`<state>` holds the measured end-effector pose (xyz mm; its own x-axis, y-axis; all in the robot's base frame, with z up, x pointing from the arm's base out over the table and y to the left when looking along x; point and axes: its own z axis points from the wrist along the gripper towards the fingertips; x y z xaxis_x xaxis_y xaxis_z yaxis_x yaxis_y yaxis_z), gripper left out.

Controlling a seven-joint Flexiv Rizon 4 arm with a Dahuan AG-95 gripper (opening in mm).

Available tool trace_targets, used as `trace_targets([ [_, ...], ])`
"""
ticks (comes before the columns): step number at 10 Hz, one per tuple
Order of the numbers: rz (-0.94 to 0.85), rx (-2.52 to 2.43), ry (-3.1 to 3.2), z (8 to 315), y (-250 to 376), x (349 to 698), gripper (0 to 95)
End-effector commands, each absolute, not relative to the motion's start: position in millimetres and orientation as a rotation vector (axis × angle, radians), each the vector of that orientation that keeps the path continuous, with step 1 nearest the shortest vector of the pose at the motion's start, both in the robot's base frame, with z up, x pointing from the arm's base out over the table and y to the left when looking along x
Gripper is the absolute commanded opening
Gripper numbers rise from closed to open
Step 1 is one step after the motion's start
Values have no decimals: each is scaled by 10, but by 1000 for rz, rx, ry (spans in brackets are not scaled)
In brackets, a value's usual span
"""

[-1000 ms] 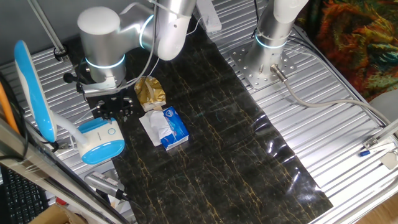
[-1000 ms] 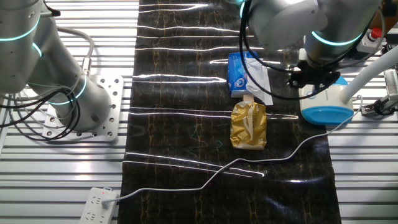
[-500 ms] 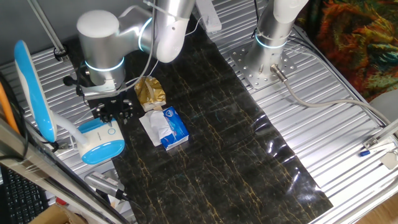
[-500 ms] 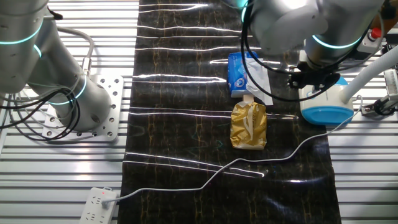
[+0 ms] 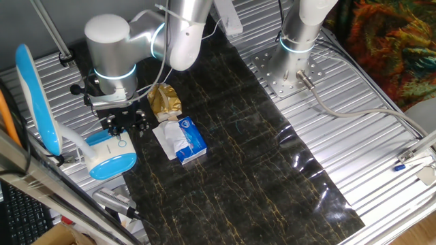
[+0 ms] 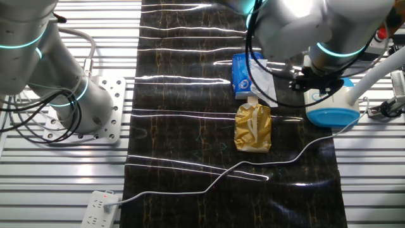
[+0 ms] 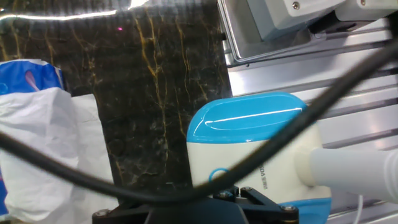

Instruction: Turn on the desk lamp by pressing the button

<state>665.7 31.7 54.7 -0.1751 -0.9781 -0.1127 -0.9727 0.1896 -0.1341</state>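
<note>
The desk lamp has a light-blue and white base (image 5: 109, 155), a white neck and a long blue head (image 5: 35, 101) at the table's left edge. A blue ring marks the button (image 5: 121, 143) on the base. My gripper (image 5: 124, 126) hangs just over the far part of the base, right above the ring. In the other fixed view the gripper (image 6: 316, 80) covers the top of the base (image 6: 333, 107). In the hand view the base (image 7: 249, 140) fills the middle, the ring (image 7: 217, 176) sits just ahead of the black gripper body (image 7: 193, 210), and the fingertips are hidden.
A blue tissue packet (image 5: 187, 139) and a gold packet (image 5: 163, 101) lie on the dark mat beside the lamp. A white cable (image 6: 253, 166) runs across the mat to a power strip (image 6: 98, 202). A second arm's base (image 5: 294, 64) stands at the back.
The gripper has shifted slightly down and closer to the lamp base. The lamp and the packets have not moved.
</note>
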Motion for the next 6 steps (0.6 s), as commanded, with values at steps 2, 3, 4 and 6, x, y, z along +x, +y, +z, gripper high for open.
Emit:
trace_targets([
  [2, -78, -1941, 2253, 501, 336, 6672, 570],
  [3, -95, -1980, 2228, 492, 352, 6666, 570],
  [4, -98, -1989, 2221, 477, 367, 6659, 570],
  [6, -96, -1986, 2222, 421, 376, 6645, 570],
])
